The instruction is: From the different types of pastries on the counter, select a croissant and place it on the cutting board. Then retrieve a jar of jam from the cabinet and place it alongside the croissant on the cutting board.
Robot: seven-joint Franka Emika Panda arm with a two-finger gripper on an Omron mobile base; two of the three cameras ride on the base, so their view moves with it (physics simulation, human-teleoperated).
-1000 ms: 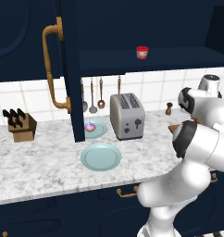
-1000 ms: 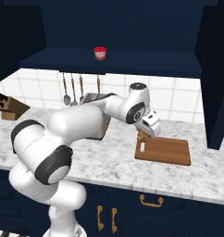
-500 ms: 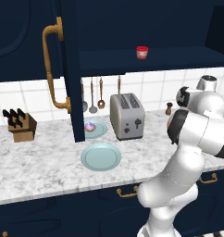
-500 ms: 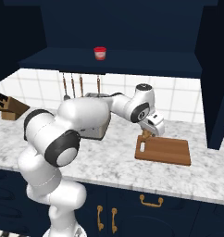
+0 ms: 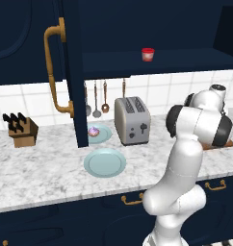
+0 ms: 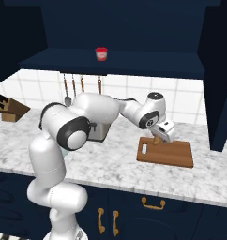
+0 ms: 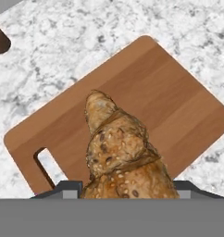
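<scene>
Above the cutting board (image 6: pixel 171 153) | arm reaching forward, wrist bent down | end effector (image 6: pixel 158 139) gripping croissant (image 7: pixel 121 150)

The counter (image 5: pixel 51 173) is white-and-grey marbled stone. On it, in the left base view:
- a knife block (image 5: pixel 21 132) at far left, near the wall;
- a toaster (image 5: pixel 132 120) near the wall;
- a plate (image 5: pixel 105 162) in front of the toaster, toward the counter's front edge;
- a second plate (image 5: pixel 103 135) behind it.

In the right base view, the cutting board (image 6: pixel 174 154) lies flat to the right.

The cabinet shelf (image 6: pixel 134 64) carries the jar (image 6: pixel 101 54).
</scene>
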